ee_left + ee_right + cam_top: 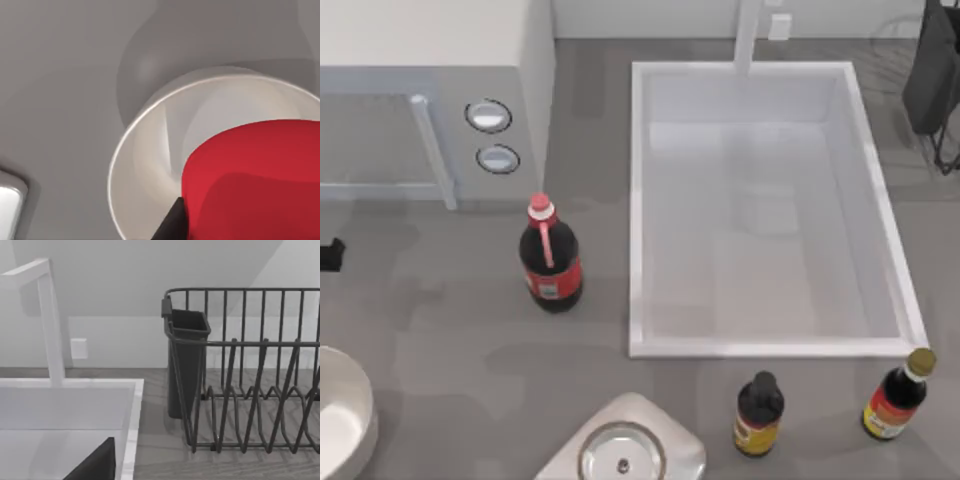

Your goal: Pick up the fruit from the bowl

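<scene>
The red fruit (pixel 250 180) looms large and close in the left wrist view, in front of the white bowl (pixel 150 150) and above its inside. My left gripper (pixel 235 232) is shut on the fruit, with one dark fingertip (pixel 172 225) against its side. From above, the bowl (pixel 345 400) sits at the table's front left corner, partly cut off, and its visible inside is bare. A dark part of my right gripper (pixel 95 464) hangs over the sink's corner, near the dish rack.
A cola bottle (pixel 550 262) stands left of the white sink (pixel 640 200). A silver pot (pixel 623 452) and two sauce bottles (pixel 758 412) (pixel 898 395) line the front edge. A microwave (pixel 430 90) is at the back left. The dish rack (pixel 240 390) is at the back right.
</scene>
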